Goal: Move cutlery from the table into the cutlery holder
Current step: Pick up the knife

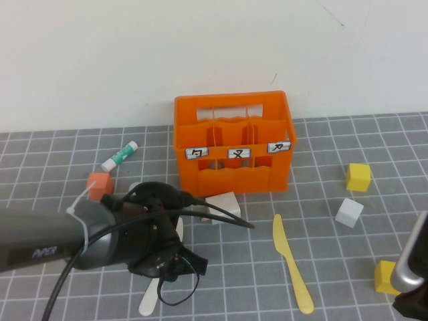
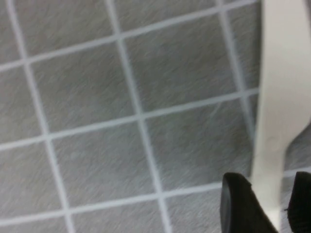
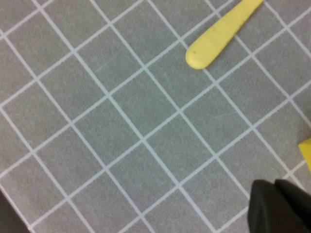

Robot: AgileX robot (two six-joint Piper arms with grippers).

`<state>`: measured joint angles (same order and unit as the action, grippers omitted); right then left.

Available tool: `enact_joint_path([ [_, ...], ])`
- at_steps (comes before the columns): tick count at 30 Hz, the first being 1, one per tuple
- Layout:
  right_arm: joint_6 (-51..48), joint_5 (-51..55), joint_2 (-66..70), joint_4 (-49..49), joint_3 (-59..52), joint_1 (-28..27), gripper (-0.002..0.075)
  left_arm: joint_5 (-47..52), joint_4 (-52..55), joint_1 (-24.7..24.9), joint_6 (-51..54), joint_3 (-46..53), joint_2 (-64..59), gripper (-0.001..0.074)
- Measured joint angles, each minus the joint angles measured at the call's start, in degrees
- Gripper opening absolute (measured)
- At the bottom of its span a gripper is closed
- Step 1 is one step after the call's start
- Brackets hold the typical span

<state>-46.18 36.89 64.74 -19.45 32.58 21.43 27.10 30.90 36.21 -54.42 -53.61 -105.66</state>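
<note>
White knife [image 2: 279, 111] lies on the table [image 1: 267, 281], running 12 to 6, between the left gripper's [image 2: 265, 206] parted fingers; right gripper [image 3: 279, 206], closed, waits at 4 o'clock.

White-green tube [image 1: 120, 156] lies near the wall, left of centre, w/ an orange cube [image 1: 99, 184] just beside it. White block [image 1: 224, 206] mid-grid. To the right: yellow cube [image 1: 358, 176], white cube [image 1: 349, 212], another yellow cube [image 1: 386, 277] at the edge.
</note>
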Motion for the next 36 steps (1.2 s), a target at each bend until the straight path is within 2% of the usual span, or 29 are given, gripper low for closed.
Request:
enact_joint_path([
  [10, -0.07, 0.1, 0.0, -0.13, 0.0, 0.0, -0.0002, 2.71, -2.56, 0.0, -1.17, 0.0, 0.0, 0.0219],
  [19, -0.12, 0.1, 0.0, -0.28, 0.0, 0.0, -0.0002, 5.69, -14.61, 0.0, 7.65, 0.0, 0.0, 0.0219],
  [36, -0.83, 0.31, 0.0, -1.52, 0.0, 0.0, -0.0002, 7.69, -15.09, 0.0, 9.43, -1.15, -2.72, 0.0219],
])
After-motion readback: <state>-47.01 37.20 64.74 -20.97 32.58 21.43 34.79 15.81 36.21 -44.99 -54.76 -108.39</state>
